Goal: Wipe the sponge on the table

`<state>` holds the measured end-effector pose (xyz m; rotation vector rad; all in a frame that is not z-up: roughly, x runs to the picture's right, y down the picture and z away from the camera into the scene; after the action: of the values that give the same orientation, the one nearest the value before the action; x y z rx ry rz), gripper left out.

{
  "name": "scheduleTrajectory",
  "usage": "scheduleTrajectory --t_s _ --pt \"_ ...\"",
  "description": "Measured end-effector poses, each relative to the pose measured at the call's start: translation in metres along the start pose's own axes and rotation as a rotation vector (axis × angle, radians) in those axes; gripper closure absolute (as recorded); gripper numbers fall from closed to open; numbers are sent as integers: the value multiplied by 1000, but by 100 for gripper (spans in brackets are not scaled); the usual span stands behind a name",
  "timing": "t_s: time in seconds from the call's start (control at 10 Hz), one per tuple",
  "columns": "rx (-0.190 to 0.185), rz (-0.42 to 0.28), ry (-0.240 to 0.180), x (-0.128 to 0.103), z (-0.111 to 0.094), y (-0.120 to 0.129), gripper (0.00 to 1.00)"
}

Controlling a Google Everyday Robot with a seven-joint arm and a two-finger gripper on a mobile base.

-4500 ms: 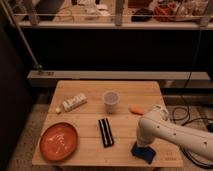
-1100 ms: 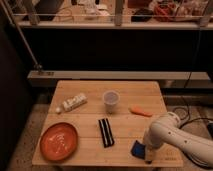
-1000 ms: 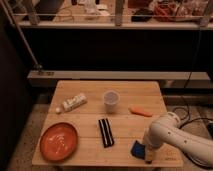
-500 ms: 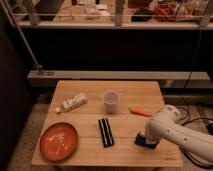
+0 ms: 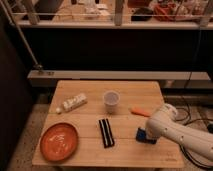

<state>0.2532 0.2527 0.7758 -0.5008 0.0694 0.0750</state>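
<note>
The sponge point(image 5: 142, 134), a small dark blue block, lies on the light wooden table point(image 5: 125, 90) toward its front right. Only the sponge's left part shows, and the rest is covered by my arm. My gripper point(image 5: 149, 135) is at the sponge, down at the table surface, under the white arm that reaches in from the right. The arm's bulky white shell hides most of the gripper.
A black bar with a pale stripe point(image 5: 105, 132) lies left of the sponge. An orange plate point(image 5: 59, 141) sits at the front left. A white cup point(image 5: 111, 100), a lying white bottle point(image 5: 74, 102) and an orange carrot-like piece point(image 5: 139, 111) lie farther back. Dark shelving stands behind the table.
The arm and the sponge have slid away from the table's front edge toward its middle. The other objects have not moved.
</note>
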Motion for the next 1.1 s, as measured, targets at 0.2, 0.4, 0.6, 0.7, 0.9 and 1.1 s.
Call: scheduleTrajectory --t_s 0.2,0.4,0.6,0.7,0.9,1.1 --pt "-29 -26 -2 -8 10 -4 100" --pt "-49 -59 -15 -23 18 -5 100" --pt "-62 -72 -23 -28 22 -6 100" --pt "-84 -106 -38 -42 28 -6 100" --pt "-97 -133 -50 -55 31 -6 100" --pt "-96 -131 -51 -56 29 -6 100"
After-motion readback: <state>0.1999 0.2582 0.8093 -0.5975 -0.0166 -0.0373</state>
